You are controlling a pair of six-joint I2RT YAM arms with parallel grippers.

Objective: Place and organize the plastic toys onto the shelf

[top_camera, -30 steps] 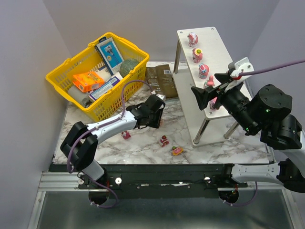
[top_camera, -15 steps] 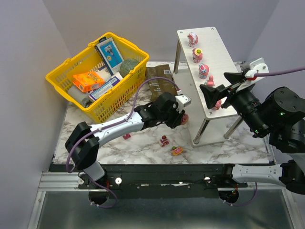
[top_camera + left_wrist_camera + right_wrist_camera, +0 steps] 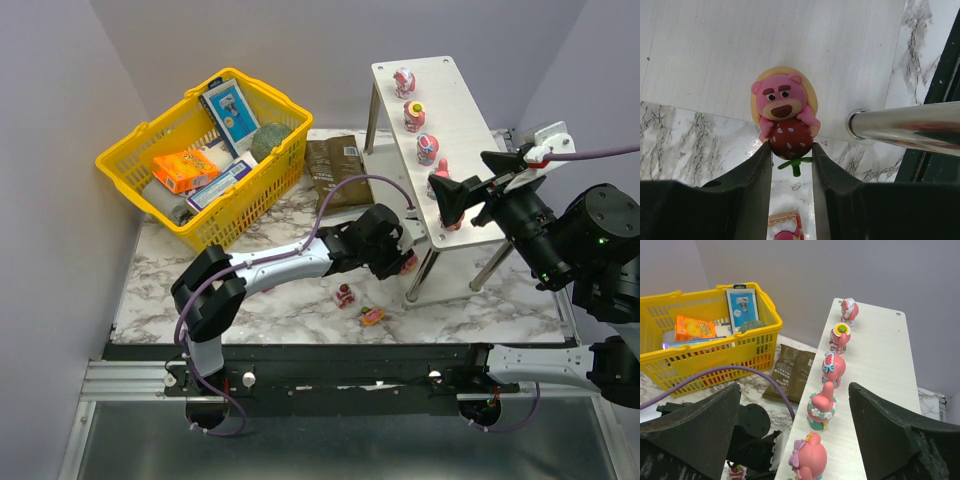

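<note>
The job looks a little past halfway. Five toys (image 3: 833, 366) stand in a single row along the left side of the top board (image 3: 460, 100) of the shelf (image 3: 473, 232), upright and evenly spaced, from the far end to the near end. The right gripper (image 3: 470, 176) hangs above the near end of that row with its fingers spread wide and nothing between them, so its part there seems done for now. The left gripper (image 3: 791, 145) reaches in under the top board, beside a metal leg (image 3: 905, 125), and pinches a pink bear (image 3: 784, 102) by the red strawberry at its front. The bear faces the wrist camera and shows against the edge of a white board (image 3: 765, 45), which I take for the lower tier. Whether it already rests on that board or hangs just off it cannot be told. The step in hand is likely setting this bear down there. Left to do: release the bear, then fetch the toys on the table (image 3: 480, 300), where a red one (image 3: 344, 296) and an orange one (image 3: 371, 316) lie near each other in front of the shelf. Any others may be hidden by the left arm. The top row has no obvious gap, so the rest probably belong on the lower tier. The yellow basket (image 3: 130, 160) of groceries stands well apart and plays no part
</note>
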